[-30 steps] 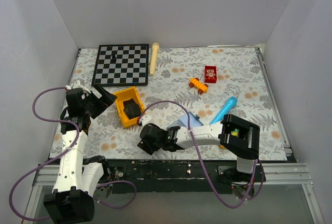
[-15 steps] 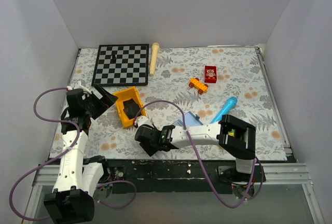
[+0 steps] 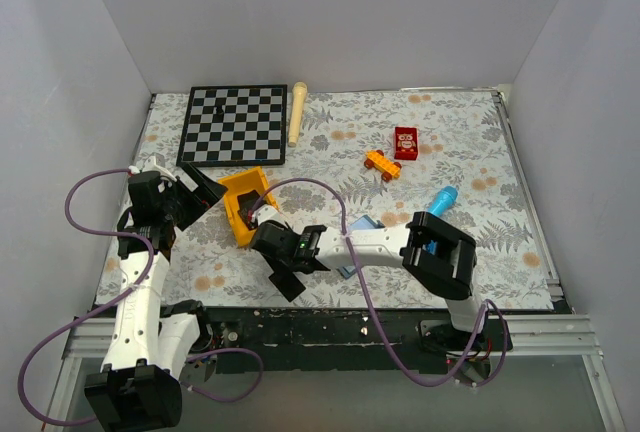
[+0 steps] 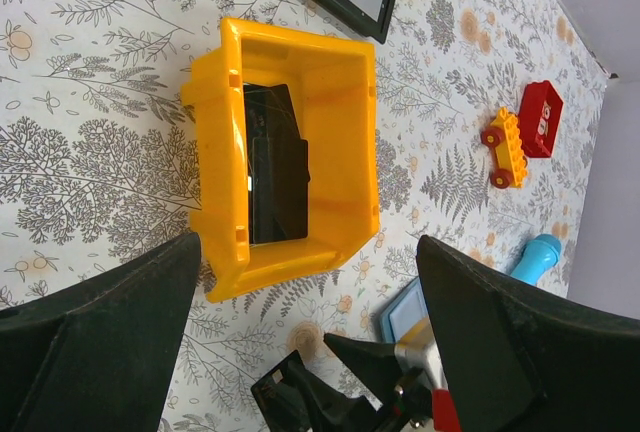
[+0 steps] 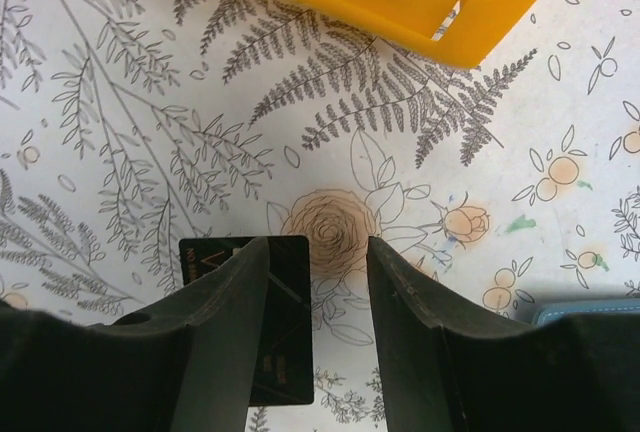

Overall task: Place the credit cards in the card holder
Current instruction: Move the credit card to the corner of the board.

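One black credit card (image 5: 285, 327) lies flat on the floral table, partly under the left finger (image 5: 215, 332) of my right gripper (image 5: 318, 252). That gripper is open with the card's edge and bare table between its fingers, and it points at the yellow bin (image 3: 240, 187). A second black credit card (image 4: 275, 167) lies inside that bin (image 4: 355, 142). The slate-blue card holder (image 3: 365, 224) lies open under my right forearm; a corner of the card holder (image 5: 590, 310) shows at the right. My left gripper (image 4: 308, 252) hovers wide open just left of the bin, holding nothing.
A chessboard (image 3: 232, 124) and a wooden peg (image 3: 297, 112) lie at the back left. A red box (image 3: 406, 142), an orange toy car (image 3: 382, 163) and a bright blue tube (image 3: 440, 202) are to the right. The table's near edge runs just below the right gripper.
My right gripper has moved left and up toward the yellow bin, and its jaws have spread wider. The left arm has not moved.
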Controlling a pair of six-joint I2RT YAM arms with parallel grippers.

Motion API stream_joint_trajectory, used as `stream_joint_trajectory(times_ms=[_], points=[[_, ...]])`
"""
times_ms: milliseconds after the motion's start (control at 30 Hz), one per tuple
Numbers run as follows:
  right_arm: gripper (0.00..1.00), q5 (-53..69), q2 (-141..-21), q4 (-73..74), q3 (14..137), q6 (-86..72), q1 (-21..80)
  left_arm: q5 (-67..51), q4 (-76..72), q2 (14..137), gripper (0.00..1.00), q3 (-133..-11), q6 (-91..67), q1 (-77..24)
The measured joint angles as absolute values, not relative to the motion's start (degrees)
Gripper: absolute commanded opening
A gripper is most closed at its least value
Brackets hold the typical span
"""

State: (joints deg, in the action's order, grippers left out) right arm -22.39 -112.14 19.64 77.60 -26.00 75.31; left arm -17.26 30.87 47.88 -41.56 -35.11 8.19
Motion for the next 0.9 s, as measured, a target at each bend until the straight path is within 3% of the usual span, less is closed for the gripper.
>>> stream_joint_trajectory(times_ms=[433,900], points=[[0.46,-22.6,-117.1,20.1,82.5,-27.1,74.7,-17.7,30.9,47.9,0.89,-41.6,-35.1,8.2],[0.44,-22.7,-112.9,16.4,74.9,-31.1,76.9,-18.2,30.8,47.9,0.89,-41.6,-35.1,8.2]])
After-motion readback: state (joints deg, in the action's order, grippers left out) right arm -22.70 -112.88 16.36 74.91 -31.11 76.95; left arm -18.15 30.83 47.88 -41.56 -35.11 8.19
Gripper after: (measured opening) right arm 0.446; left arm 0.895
